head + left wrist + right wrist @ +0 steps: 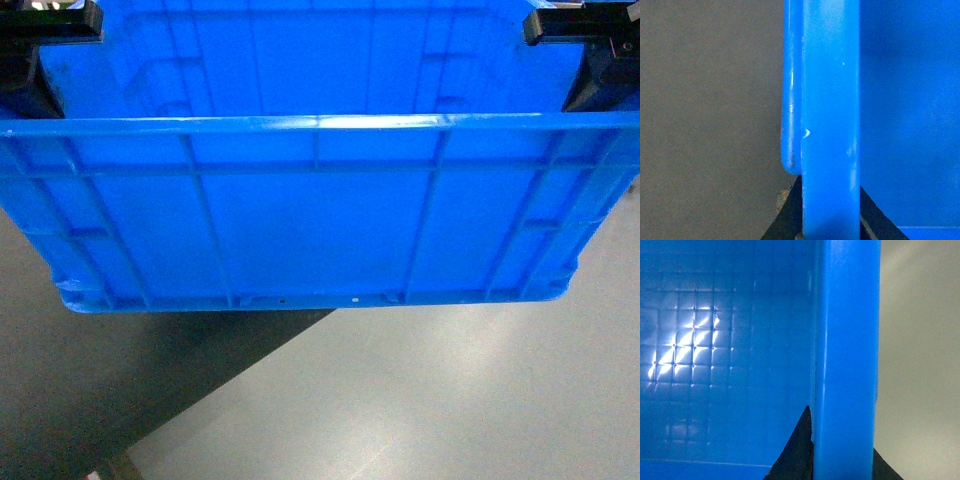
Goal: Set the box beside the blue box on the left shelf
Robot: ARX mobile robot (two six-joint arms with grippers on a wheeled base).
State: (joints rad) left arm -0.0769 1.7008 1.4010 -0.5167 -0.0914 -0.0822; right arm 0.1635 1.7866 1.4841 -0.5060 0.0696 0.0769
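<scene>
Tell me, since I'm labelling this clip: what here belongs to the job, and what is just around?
Job:
box, held up off the floor
left pincer, on its rim
right pincer, on its rim

Around:
grey floor
dark floor patch

No shelf or second box shows.

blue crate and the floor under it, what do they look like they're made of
The blue crate looks like moulded plastic with a semi-glossy finish: uniform colour, ribbed walls, a bright highlight along the thick rim, and a grid-textured bottom that glints in the right wrist view. The floor looks like smooth grey concrete or a coated surface with a soft sheen; which one is unclear.
</scene>
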